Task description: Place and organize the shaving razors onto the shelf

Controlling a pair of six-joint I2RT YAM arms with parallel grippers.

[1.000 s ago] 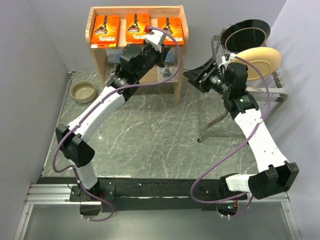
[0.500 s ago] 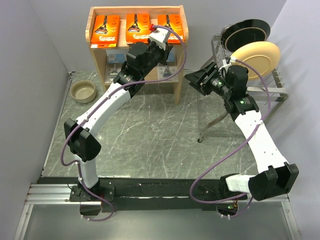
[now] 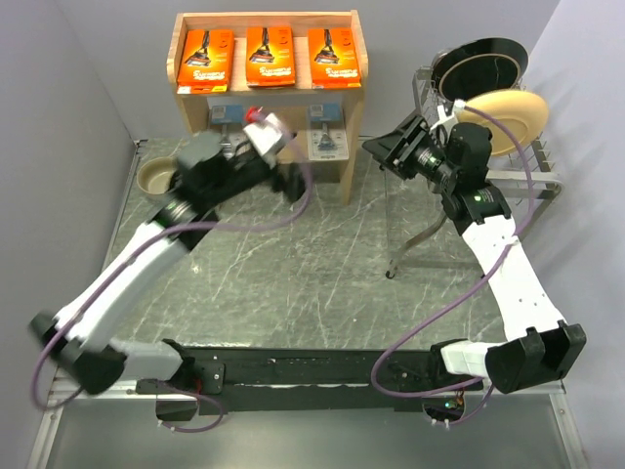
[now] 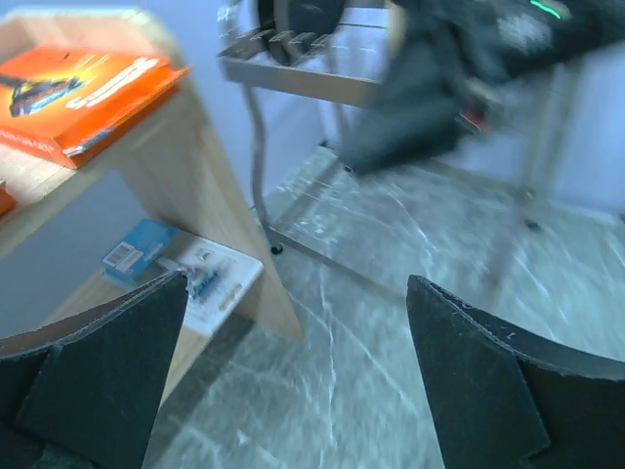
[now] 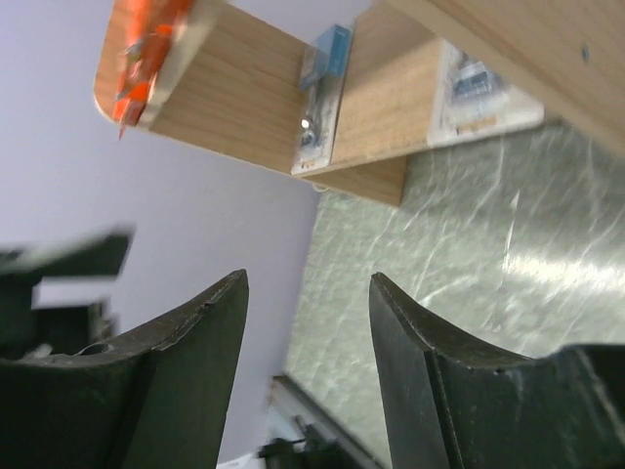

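Grey-green marbled tabletop (image 3: 293,283), scratched; plain grey walls (image 3: 59,117) L, far & R. Shelf (image 3: 264,18) at far centre: 3 orange razor packs (image 3: 270,56) in a row on top tray, 2 blister packs (image 3: 328,139) on lower board. L gripper (image 4: 296,293) near shelf front, jaws wide, empty. R gripper (image 5: 308,283) by dish rack (image 3: 527,176) far R, part-open, nothing btwn fingers. Tan bowl (image 3: 161,178) far L.

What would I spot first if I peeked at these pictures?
Three orange packs glow in a row on the top tray of the shelf, at the back. Two blue packs lie on its lower board. On the right, a black plate and a cream plate stand in a wire rack.
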